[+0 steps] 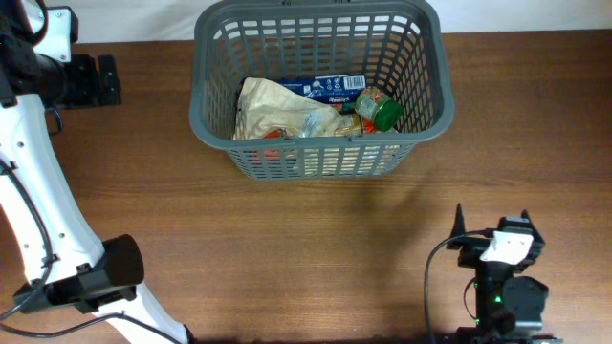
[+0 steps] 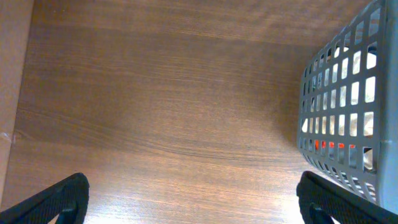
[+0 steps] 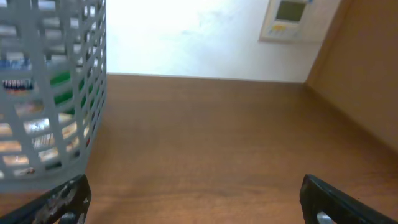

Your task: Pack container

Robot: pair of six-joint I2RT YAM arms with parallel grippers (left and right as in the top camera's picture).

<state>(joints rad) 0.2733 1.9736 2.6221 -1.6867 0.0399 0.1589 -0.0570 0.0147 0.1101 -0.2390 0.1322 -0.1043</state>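
The container, a large dark grey slotted basket point(image 1: 320, 153), stands at the back middle of the table. It holds a crinkled tan bag point(image 1: 277, 110), a blue box point(image 1: 330, 91) and a green-lidded jar point(image 1: 380, 108). My left gripper point(image 1: 110, 81) is open and empty at the far left, apart from the basket. In the left wrist view the gripper point(image 2: 193, 202) is over bare wood, with the basket's side point(image 2: 348, 106) at the right. My right gripper point(image 1: 491, 229) is open and empty near the front right. The right wrist view shows the gripper point(image 3: 193, 202) and the basket point(image 3: 56, 93) at the left.
The brown wooden table point(image 1: 287, 248) runs between basket and front edge. A white wall with a small panel point(image 3: 292, 18) lies beyond the table's far edge. My left arm's white links point(image 1: 38, 191) run down the left side.
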